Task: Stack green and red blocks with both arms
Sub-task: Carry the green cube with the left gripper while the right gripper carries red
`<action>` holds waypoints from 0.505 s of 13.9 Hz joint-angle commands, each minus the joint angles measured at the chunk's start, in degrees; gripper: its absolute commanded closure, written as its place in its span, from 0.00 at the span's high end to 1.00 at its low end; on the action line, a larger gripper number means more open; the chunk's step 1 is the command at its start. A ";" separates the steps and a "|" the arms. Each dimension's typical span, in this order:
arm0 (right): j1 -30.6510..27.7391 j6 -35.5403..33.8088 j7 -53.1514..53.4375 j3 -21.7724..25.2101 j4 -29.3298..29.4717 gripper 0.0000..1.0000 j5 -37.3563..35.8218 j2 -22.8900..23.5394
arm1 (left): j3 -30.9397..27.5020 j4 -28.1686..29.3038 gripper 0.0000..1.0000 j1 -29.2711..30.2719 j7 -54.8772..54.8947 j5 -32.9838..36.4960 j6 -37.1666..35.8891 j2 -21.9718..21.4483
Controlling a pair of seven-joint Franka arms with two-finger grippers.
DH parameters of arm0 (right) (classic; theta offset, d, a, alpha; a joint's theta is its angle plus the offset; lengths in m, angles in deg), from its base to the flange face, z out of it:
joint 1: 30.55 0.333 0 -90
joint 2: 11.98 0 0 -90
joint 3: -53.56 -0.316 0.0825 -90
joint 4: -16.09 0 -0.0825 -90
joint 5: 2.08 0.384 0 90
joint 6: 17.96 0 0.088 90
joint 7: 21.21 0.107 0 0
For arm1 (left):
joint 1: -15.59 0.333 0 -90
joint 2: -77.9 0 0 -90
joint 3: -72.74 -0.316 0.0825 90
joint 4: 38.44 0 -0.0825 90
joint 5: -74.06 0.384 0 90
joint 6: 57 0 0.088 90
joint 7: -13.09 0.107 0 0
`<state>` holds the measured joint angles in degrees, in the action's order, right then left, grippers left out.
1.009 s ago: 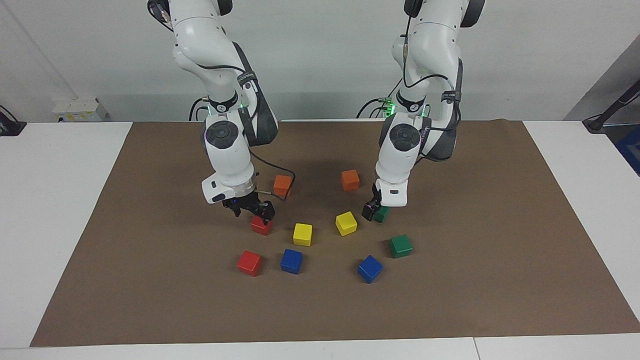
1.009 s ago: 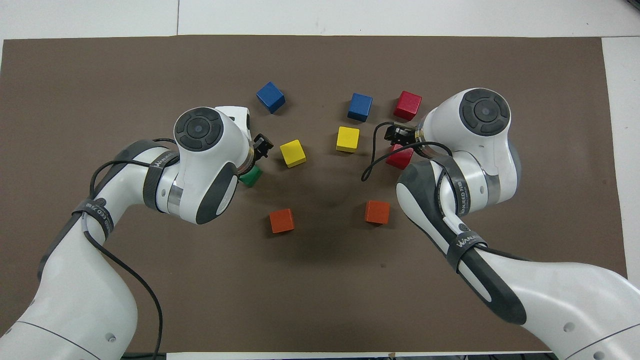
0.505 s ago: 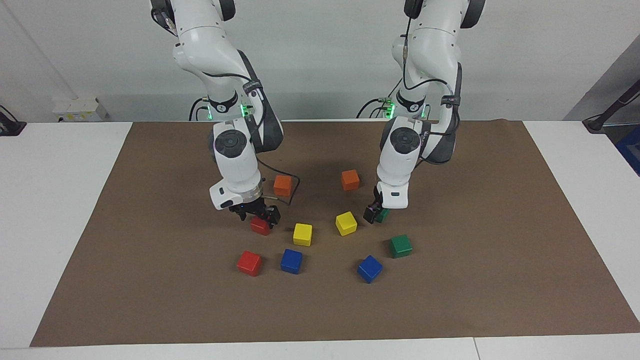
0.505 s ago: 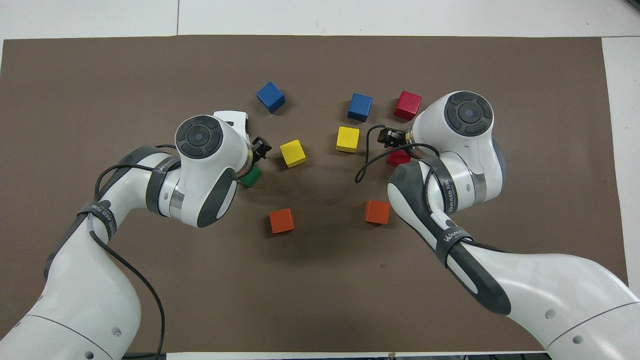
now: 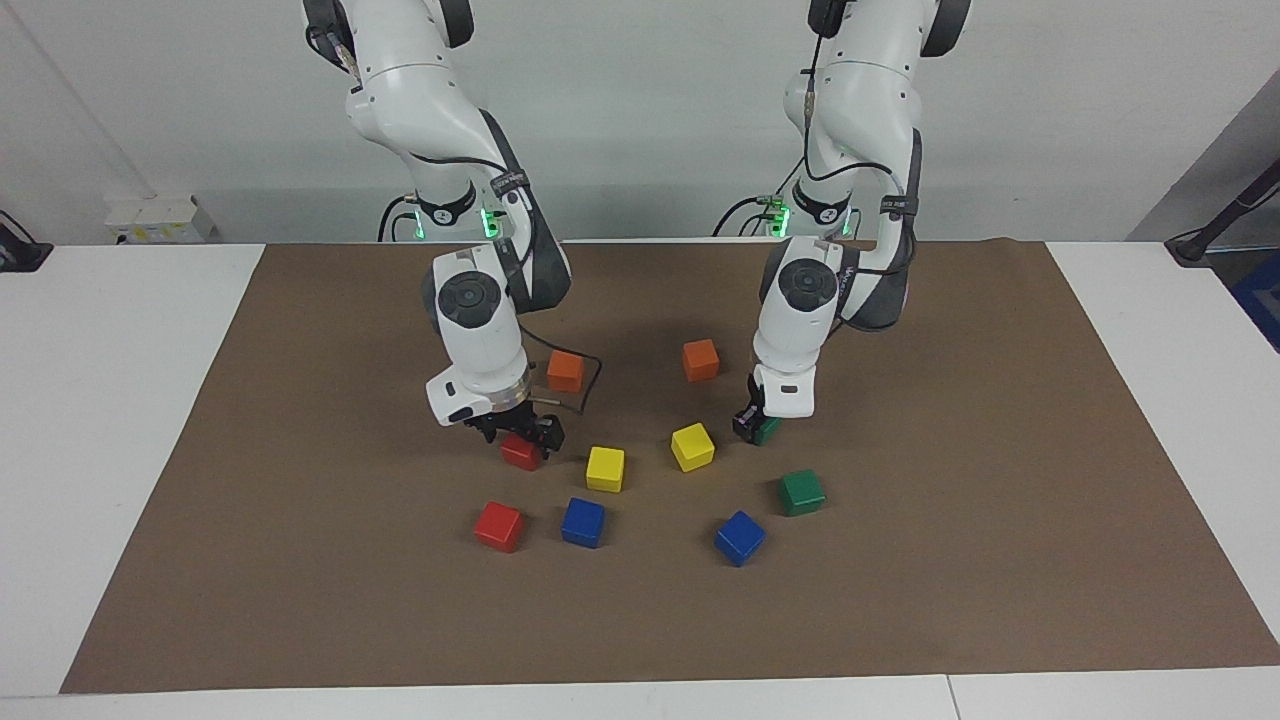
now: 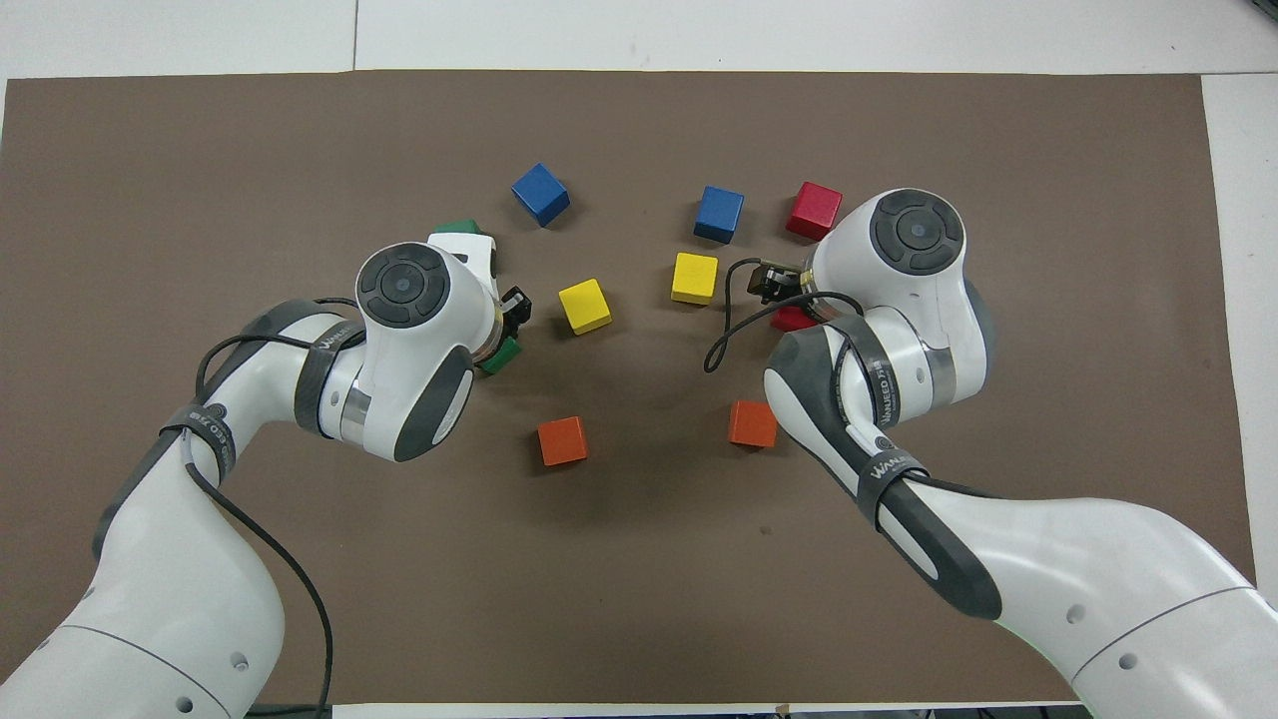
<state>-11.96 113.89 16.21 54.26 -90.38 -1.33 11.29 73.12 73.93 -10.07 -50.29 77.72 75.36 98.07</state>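
One red block (image 5: 521, 455) lies on the brown mat; it also shows in the overhead view (image 6: 789, 321). My right gripper (image 5: 520, 433) is low over it, its fingers spread to either side of the block's top. The other red block (image 5: 498, 526) lies free, farther from the robots. My left gripper (image 5: 750, 424) is down against a green block (image 5: 767, 431), which is partly hidden by it and shows in the overhead view (image 6: 501, 353). The second green block (image 5: 801, 492) lies free, farther from the robots.
Two yellow blocks (image 5: 605, 468) (image 5: 692, 446) lie between the grippers. Two blue blocks (image 5: 583, 522) (image 5: 740, 537) lie farther from the robots, two orange blocks (image 5: 565, 371) (image 5: 701, 360) nearer. The brown mat (image 5: 1000, 560) covers the white table.
Both grippers have come down lower onto their blocks, and both wrists have swung a little toward the middle. No block has moved.
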 commanded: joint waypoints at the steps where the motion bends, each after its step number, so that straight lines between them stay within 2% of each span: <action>1: 0.39 0.95 0.82 0.09 -0.50 0.39 -0.23 0.20 | -0.29 -0.31 0.00 3.92 11.63 4.17 -7.97 -4.14; 2: 0.31 1.04 0.21 0.09 -0.59 0.18 -0.23 0.20 | 0.06 0.30 0.00 7.43 20.31 3.90 -9.91 -6.34; 3: 0.30 1.13 -0.76 0.09 -0.76 0.01 -0.23 0.11 | 0.15 0.40 0.00 10.68 28.23 2.33 -11.32 -7.41; 5: 0.39 1.13 -1.29 0.09 -0.76 0.00 -0.23 0.11 | -0.20 0.05 0.00 17.54 47.28 -2.32 -10.55 -7.51; 7: 0.31 0.78 -1.38 0.09 -0.59 0.00 -0.32 0.11 | -0.20 -0.13 0.00 23.61 68.89 -2.52 -8.79 -6.81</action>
<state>-11.69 113.89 15.88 54.26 -90.57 -1.39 11.34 72.36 72.89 7.38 -5.92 77.34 65.32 91.43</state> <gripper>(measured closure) 0.454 0.449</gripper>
